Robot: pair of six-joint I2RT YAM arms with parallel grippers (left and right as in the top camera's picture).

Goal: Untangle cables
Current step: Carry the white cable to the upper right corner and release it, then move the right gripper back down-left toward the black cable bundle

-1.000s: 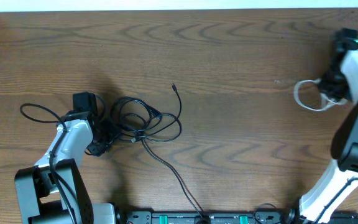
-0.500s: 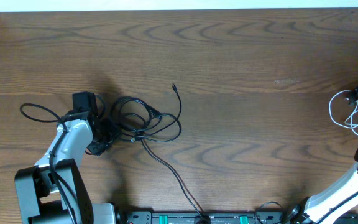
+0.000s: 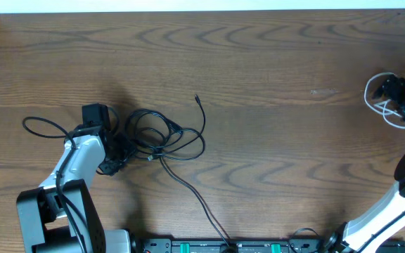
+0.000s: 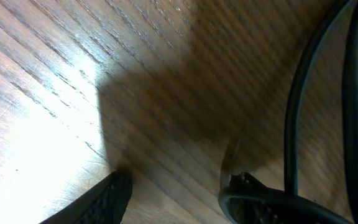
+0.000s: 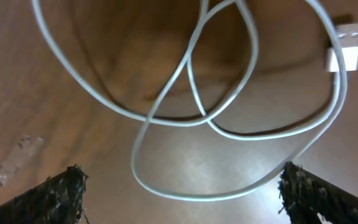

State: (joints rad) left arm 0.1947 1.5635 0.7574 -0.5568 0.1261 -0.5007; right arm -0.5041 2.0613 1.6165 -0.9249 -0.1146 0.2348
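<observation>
Right gripper [image 5: 182, 169] fingers spread wide above white cable [image 5: 188, 62], looped loose on table [image 3: 259, 70] at far right; left gripper [image 4: 176, 183] fingers apart, bare wood between, beside black cables [image 3: 166, 132]

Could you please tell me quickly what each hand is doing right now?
Left hand: partly open, gap empty; black cable beside it, not gripped.
Right hand: wide open; white cable lies loose beneath it.

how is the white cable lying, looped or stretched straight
Looped: the white cable lies in overlapping loops that cross each other on the table.
</observation>
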